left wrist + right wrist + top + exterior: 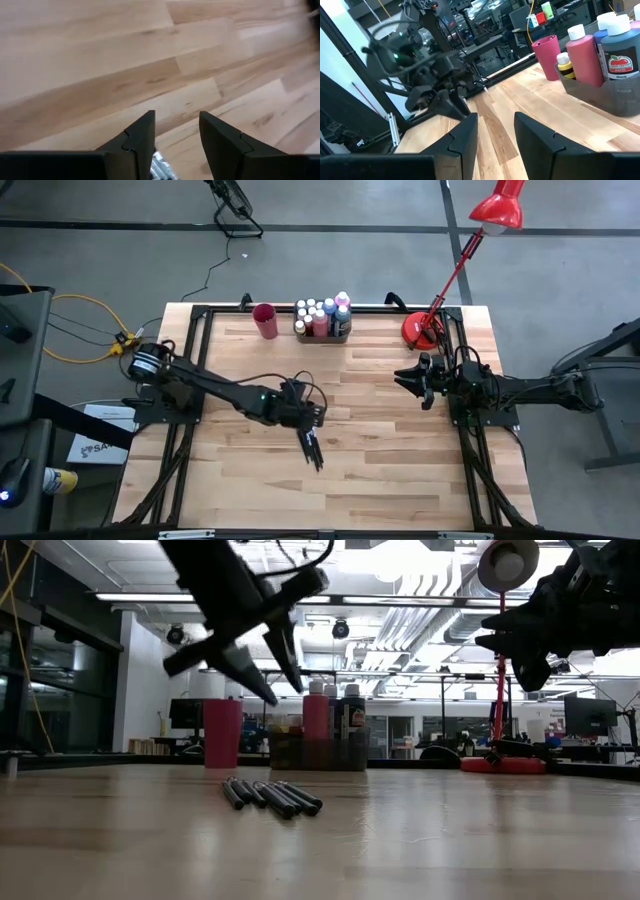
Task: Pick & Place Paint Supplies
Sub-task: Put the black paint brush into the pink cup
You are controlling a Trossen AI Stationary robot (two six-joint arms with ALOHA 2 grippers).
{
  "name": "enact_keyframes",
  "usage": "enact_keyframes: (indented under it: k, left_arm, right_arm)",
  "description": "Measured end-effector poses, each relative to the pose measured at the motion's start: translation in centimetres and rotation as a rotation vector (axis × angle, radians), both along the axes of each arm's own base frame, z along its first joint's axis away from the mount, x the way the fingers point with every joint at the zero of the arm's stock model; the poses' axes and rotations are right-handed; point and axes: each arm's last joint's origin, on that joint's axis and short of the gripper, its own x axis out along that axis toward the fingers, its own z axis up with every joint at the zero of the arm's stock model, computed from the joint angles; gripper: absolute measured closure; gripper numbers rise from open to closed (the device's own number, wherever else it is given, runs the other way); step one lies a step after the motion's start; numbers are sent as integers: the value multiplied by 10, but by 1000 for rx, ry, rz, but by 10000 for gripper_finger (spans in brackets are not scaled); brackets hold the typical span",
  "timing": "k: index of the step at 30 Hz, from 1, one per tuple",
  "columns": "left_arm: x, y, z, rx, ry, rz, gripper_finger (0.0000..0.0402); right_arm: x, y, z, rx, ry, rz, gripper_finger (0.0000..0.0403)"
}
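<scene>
Several thin dark paintbrushes [312, 448] lie side by side flat on the wooden table, also seen in the low view [270, 797]. My left gripper [300, 420] hangs open above their far ends, clear of them [285, 693]; brush tips [162, 171] show below its fingers [177, 120]. Small paint bottles [322, 315] stand in the grey tray [345, 334] at the far edge, next to the red cup [265, 320]. My right gripper [405, 377] waits open above the table's right side [495, 120].
A red desk lamp [420, 330] stands on the far right corner, its arm reaching up over the table's edge. Bare wood [380, 470] lies between the brushes and the right arm and along the near edge.
</scene>
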Motion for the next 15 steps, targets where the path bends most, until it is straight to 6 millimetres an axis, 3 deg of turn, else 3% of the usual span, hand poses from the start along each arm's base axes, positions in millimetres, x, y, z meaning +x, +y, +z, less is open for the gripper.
enact_keyframes:
  k: [6, 11, 15]
  left_arm:
    - [3, 13, 36, 92, 202, -180, 255]
    - [13, 22, 56, 276, 302, -670, 255]
    - [11, 25, 56, 377, 367, -1064, 255]
  right_arm:
    - [0, 0, 0, 0, 0, 0, 280]
    - [0, 0, 0, 0, 0, 0, 280]
    - [0, 0, 0, 0, 0, -1, 280]
